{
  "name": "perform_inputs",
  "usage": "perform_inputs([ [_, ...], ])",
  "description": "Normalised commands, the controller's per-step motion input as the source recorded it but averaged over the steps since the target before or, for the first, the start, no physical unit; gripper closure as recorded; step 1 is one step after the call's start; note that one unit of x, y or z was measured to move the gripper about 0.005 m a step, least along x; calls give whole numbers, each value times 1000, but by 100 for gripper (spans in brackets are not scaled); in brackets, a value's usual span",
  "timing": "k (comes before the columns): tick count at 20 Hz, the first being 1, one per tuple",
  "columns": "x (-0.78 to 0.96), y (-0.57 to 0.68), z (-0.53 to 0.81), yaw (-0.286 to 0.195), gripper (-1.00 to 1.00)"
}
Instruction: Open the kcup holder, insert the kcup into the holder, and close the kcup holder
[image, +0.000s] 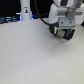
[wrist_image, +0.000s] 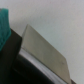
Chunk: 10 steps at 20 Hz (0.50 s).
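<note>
In the exterior view the gripper (image: 63, 33) hangs low at the upper right of the frame, just over the pale table (image: 30, 60). Its fingers are dark, with a hint of green, but the blur hides whether the jaws pinch anything; I cannot tell. No holder shows in that view. The wrist view shows a teal patch, part of the gripper (wrist_image: 4, 22), and a dark edge I cannot identify. Likely the gripper carries no pod; next calls for finding the holder.
</note>
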Motion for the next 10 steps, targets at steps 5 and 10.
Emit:
perform_inputs([
  [5, -745, 404, -7, 88, -100],
  [10, -827, 377, -11, 81, -100],
])
